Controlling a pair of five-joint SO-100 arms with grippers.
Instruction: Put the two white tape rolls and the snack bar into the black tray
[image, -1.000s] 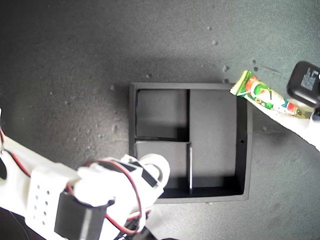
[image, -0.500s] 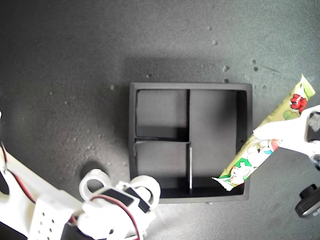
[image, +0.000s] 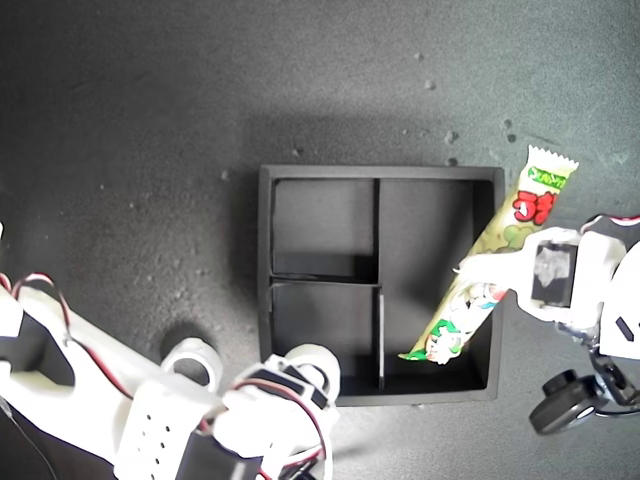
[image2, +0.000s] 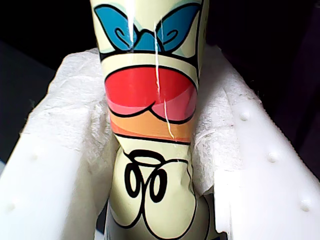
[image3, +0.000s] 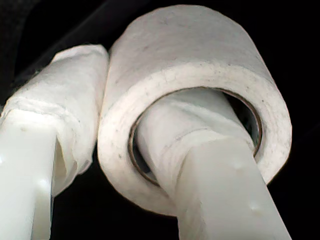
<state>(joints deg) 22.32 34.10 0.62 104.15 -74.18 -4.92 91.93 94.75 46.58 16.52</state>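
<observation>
Exterior view: black tray (image: 265, 260), square, matte, thin dividers. Snack bar (image: 487, 272), glossy green-white wrapper, red cartoon print, crimped ends, slanted across the tray's long compartment and wall; lettering unreadable. One white tape roll (image: 194, 361) on the dark speckled table (image: 150, 150) beside the tray's corner; another (image: 308, 362) at the tray's near wall.

First wrist view: first gripper (image2: 155, 165), paper-padded fingers (image2: 65, 145) clamped on the bar.

Second wrist view: second gripper (image3: 127, 150), one finger through the roll (image3: 195, 95), pinching its wall.
</observation>
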